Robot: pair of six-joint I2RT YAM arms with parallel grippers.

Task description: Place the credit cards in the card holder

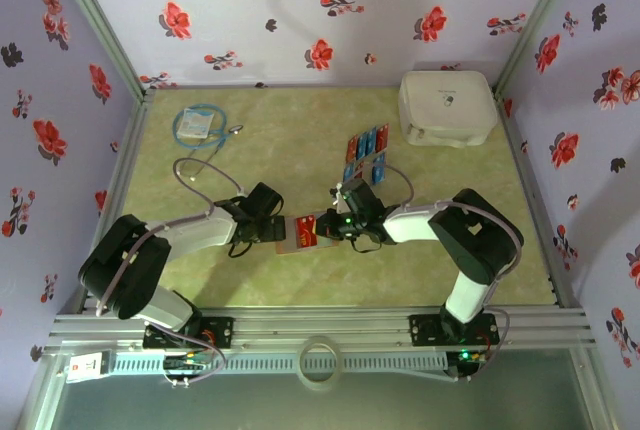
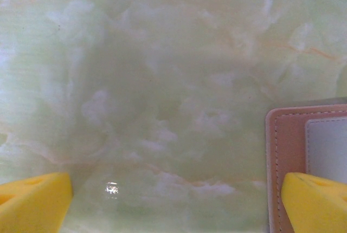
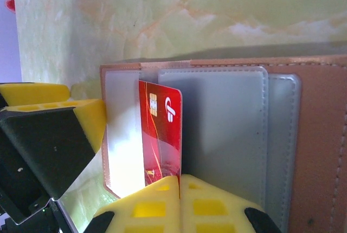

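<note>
You are looking at the wallet [image 1: 300, 232] lying open on the bench [image 1: 300, 160], near the front middle, between the two hands. In the right wrist view a red card [image 3: 161, 130] is lying against its clear pockets [image 3: 227, 130], close to the wallet's edge. How far it is sitting inside one is hard to make out.

Your right hand [image 3: 180, 181] is reaching in from the right with its fingers pressed together. The tips are meeting the card's near edge and covering it, so you cannot tell whether they are pinching it or only touching it.

Your left hand [image 2: 176, 195] is hanging low over the bench with its fingers spread wide. One finger [image 2: 317, 203] is overlapping the wallet's corner, and in the right wrist view a left finger is lying against the wallet's edge.

Both arms are stretching low and forward, with the wrists turned toward each other.

The other cards [image 1: 367, 153] are lying in a small group further back, too small to count. A white box [image 1: 447, 108] is sitting at the back right.
</note>
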